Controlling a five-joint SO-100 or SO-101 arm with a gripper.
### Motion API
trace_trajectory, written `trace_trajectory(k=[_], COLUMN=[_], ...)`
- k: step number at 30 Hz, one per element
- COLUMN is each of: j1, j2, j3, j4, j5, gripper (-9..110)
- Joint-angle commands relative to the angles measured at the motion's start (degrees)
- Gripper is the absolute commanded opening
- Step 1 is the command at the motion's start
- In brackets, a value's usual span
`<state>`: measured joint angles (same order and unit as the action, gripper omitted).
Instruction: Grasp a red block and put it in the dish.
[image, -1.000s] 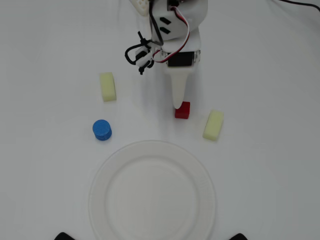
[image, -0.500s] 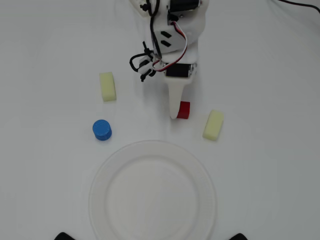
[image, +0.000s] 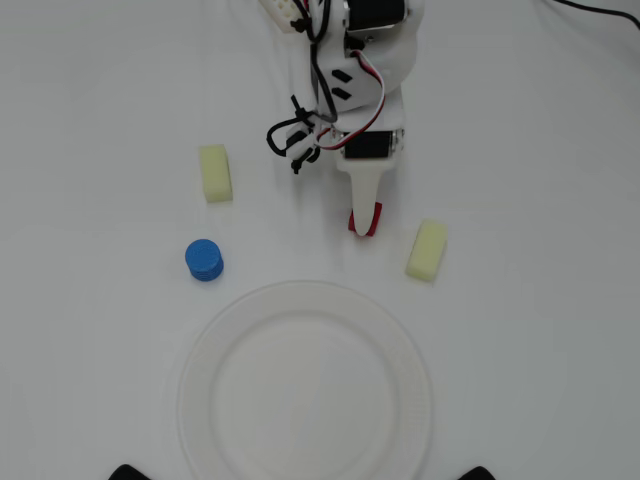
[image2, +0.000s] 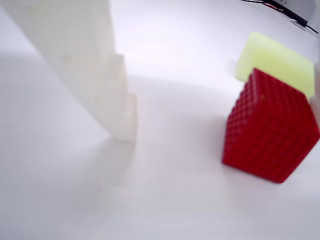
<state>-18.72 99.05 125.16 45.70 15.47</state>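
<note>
Overhead view: the claw (image: 365, 222) points down over the red block (image: 372, 219), which lies on the white worktop (image: 100, 330) above the dish (image: 304, 385), between a blue cylinder (image: 204, 260) and a pale yellow block (image: 427, 250).

Wrist view: a white finger (image2: 85, 65) stands clear to the left of the red block (image2: 270, 132), so the claw is spread apart; the yellow block (image2: 277, 60) sits behind.

in the wrist view we saw one white finger (image2: 95, 65) of the gripper coming down from the top left, its tip on the white table (image2: 165, 200). the red block (image2: 270, 130) stood at the right, apart from that finger. a pale yellow block (image2: 277, 60) lay just behind it.
</note>
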Motion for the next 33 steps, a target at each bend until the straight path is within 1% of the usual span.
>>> trace_trajectory(k=[1, 4, 7, 9, 16, 21, 29, 33], j1=[0.1, -0.1, -0.2, -0.2, -0.2, 0.7, 6.9, 9.4], j2=[0.3, 0.3, 0.3, 0.4, 2.3, 11.3, 27.6, 28.5], j3=[-2.5, -2.6, -2.7, -2.8, -2.0, 0.3, 0.4, -0.4], j4=[-0.4, -0.5, -0.5, -0.4, -0.1, 0.7, -0.4, -6.9], j5=[-0.2, 0.3, 0.4, 0.3, -0.7, -4.3, -15.0, -22.9], gripper=[27, 20, 4, 0, 0, 0, 0, 0])
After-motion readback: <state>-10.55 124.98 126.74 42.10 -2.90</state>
